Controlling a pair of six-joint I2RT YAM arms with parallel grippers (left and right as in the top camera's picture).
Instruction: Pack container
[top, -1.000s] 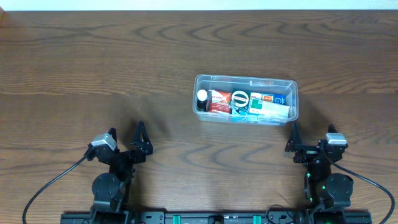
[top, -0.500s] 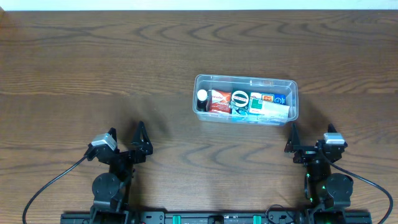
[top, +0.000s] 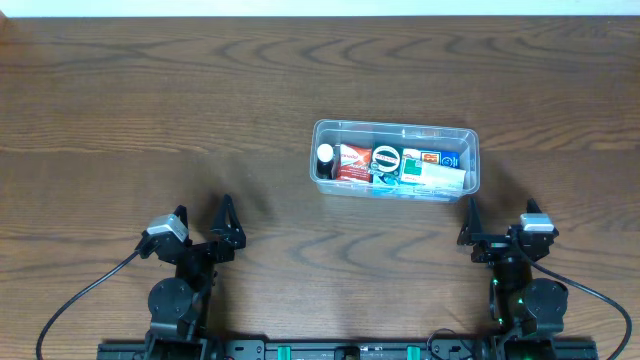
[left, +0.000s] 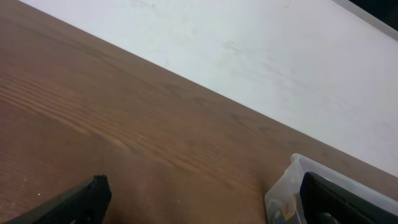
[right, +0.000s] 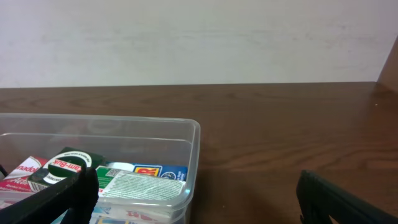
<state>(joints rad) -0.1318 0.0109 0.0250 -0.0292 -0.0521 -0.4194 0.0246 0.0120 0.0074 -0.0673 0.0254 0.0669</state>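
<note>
The clear plastic container stands right of the table's middle, filled with several small boxes and packets. It also shows in the right wrist view, with a green-lidded item and packets inside, and at the lower right of the left wrist view. My left gripper is open and empty near the front left. My right gripper is open and empty, just in front of the container's right end. In the wrist views each gripper shows spread fingers with nothing between them.
The brown wooden table runs to a white wall at the back. Black cables trail from both grippers' cameras.
</note>
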